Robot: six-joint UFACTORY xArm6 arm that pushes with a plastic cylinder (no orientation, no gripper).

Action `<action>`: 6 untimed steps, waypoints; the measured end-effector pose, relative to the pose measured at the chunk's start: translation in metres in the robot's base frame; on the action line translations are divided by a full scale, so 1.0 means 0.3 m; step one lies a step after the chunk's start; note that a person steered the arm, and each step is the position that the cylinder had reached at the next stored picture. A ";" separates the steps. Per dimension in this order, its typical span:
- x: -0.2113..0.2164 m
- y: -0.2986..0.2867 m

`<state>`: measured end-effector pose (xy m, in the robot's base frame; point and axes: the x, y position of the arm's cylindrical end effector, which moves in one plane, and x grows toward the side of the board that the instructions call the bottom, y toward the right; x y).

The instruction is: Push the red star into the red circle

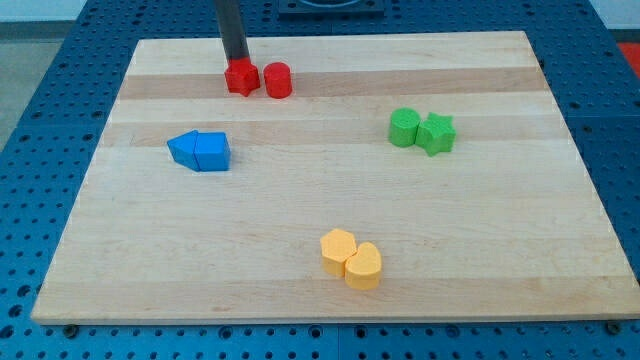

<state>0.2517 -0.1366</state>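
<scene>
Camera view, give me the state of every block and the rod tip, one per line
tip: down at the board, touching the red star's top side
red star: just left of the red circle, narrow gap
red circle: upright, alone
blue blocks: two, touching
green circle: touching the green star
green star: flat
yellow blocks: two, touching

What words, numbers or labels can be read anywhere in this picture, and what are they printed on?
None: no writing shows on the wooden board, the coloured blocks such as the red star and red circle, the blue perforated table, or the rod ending in my tip.
</scene>
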 end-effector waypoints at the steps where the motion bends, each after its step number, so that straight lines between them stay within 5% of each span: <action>1: -0.001 -0.019; 3: 0.013 -0.166; 6: 0.092 0.031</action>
<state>0.2792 -0.1274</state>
